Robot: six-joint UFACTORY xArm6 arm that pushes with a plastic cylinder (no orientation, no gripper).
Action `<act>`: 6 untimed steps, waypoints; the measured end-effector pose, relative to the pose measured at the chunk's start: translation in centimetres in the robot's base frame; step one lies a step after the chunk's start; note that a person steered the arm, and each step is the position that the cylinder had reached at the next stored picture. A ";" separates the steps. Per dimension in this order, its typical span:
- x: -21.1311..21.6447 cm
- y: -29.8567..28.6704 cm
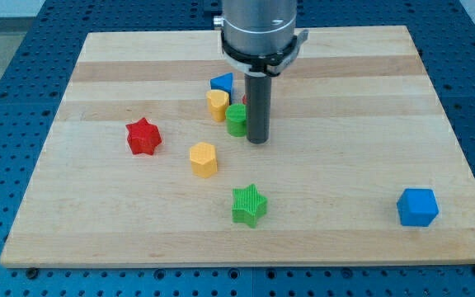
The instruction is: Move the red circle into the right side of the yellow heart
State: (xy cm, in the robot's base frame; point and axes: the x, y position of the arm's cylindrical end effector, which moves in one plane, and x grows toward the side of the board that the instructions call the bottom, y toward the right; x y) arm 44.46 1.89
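Note:
The yellow heart (217, 105) lies just above the board's middle. The red circle (244, 99) shows only as a thin red sliver to the heart's right, mostly hidden behind my dark rod. My tip (256, 141) rests on the board just right of a green circle (237, 120), which touches the heart's lower right. The tip is below and to the right of the heart and in front of the red circle.
A blue triangle (222, 83) sits just above the heart. A red star (143, 136) is at the left, a yellow hexagon (204, 158) below the heart, a green star (249, 205) near the bottom, and a blue cube (417, 206) at the bottom right.

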 end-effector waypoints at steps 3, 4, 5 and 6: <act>-4.9 2.5; -5.7 1.1; -6.1 0.1; -6.1 2.3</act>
